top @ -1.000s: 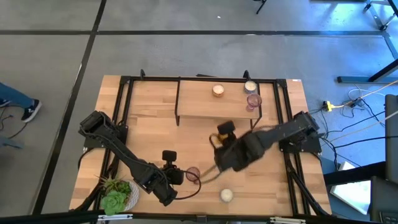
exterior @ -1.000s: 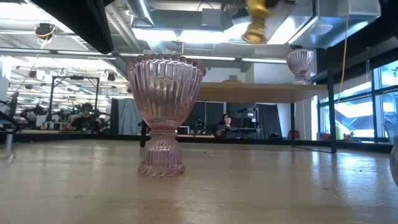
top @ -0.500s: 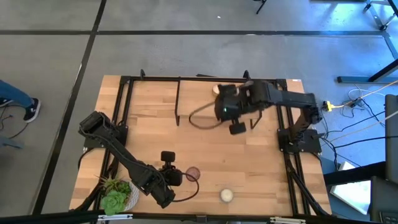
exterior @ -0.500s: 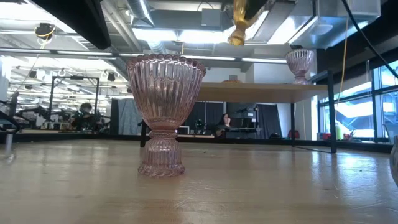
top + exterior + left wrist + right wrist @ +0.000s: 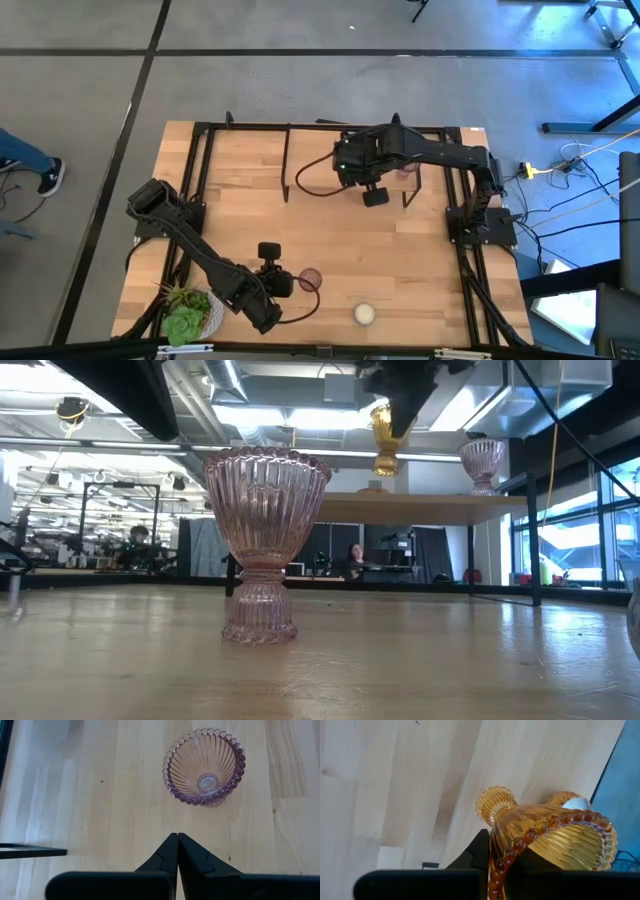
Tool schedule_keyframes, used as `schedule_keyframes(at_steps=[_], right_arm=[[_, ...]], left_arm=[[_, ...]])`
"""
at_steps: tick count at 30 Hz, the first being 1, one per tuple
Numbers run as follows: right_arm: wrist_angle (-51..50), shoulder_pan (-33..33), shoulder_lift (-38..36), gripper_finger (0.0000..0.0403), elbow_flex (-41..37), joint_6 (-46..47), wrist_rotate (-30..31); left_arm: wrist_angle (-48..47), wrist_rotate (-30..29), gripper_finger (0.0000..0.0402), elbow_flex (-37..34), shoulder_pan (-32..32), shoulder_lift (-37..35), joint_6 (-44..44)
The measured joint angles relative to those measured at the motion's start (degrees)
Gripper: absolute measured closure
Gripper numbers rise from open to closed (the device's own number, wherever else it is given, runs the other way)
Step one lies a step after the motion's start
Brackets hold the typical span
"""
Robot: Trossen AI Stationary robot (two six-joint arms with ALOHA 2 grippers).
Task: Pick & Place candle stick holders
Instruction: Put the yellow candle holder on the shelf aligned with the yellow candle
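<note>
high view, right arm [image 5: 430,152] stretched over shelf [image 5: 310,170], fingers [image 5: 479,851] clamping amber holder [image 5: 555,837]

Bright, even light falls from ceiling lamps [image 5: 262,410] overhead. The table [image 5: 250,215] shows only soft shadows. Beyond the closed left claw [image 5: 177,851], the pink glass cup [image 5: 204,766] looks sharp; the right claw's [image 5: 487,862] amber cup [image 5: 555,837] gleams, slightly blurred.
</note>
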Motion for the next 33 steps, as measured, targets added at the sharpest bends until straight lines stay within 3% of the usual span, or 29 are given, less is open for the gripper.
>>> schedule_keyframes(at_steps=[10,16,33], right_arm=[[1.06,-0.76,0.00,0.0381,-0.18,0.04,0.56],[1.48,-1.50,0.05,0.0381,-0.36,0.04,-2.15],[3.60,-2.92,0.44,0.0381,-6.01,-0.54,-1.51]], left_arm=[[0.00,-0.12,0.0399,0.00,-0.68,0.00,-0.29],[-0.03,-0.33,0.0399,0.00,-0.77,0.00,-0.29],[-0.22,-0.61,0.0400,0.00,-0.77,0.00,-0.20]])
